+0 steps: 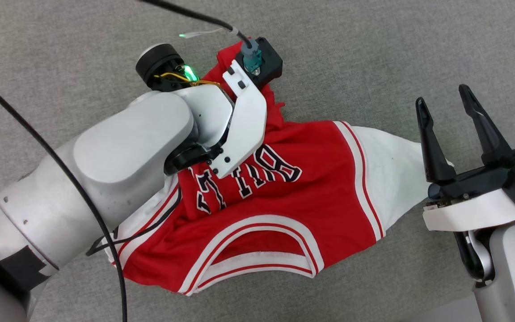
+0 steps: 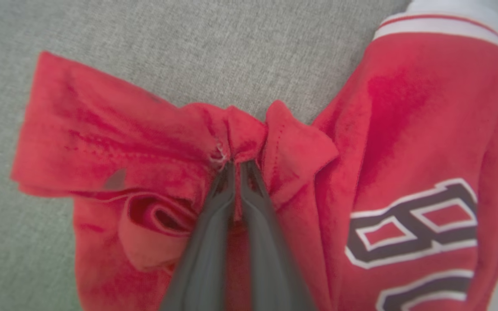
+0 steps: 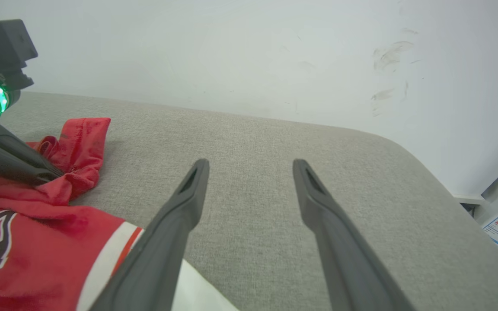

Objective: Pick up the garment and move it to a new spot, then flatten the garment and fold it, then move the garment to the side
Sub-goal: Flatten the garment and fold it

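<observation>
Shirt (image 1: pixel 329 188) lies crumpled on the grey fabric surface (image 1: pixel 418 44), lettering (image 1: pixel 257 179) face up, collar (image 1: pixel 257 250) toward the robot, one white sleeve (image 1: pixel 396 170) spread out to the right. Your left end effector (image 2: pixel 237 163) is clamped on a bunched fold of red cloth at the shirt's far edge. In the left wrist view you can see its two fingers (image 2: pixel 205 242) pressed together, cloth pinched between the tips and puckered around them. Left forearm (image 1: pixel 128 156) reaches across the shirt and covers its left shoulder area in the head view. Your right end effector (image 1: pixel 441 96) is spread wide, holding nothing, just beside the tip of the white sleeve; can't tell from the head view whether its near finger touches the cloth. Right wrist view puts its fingers over bare surface, with the sleeve edge under the left one and a white wall (image 3: pixel 231 52) behind. Black cable (image 1: pixel 61 165) runs over the left arm
</observation>
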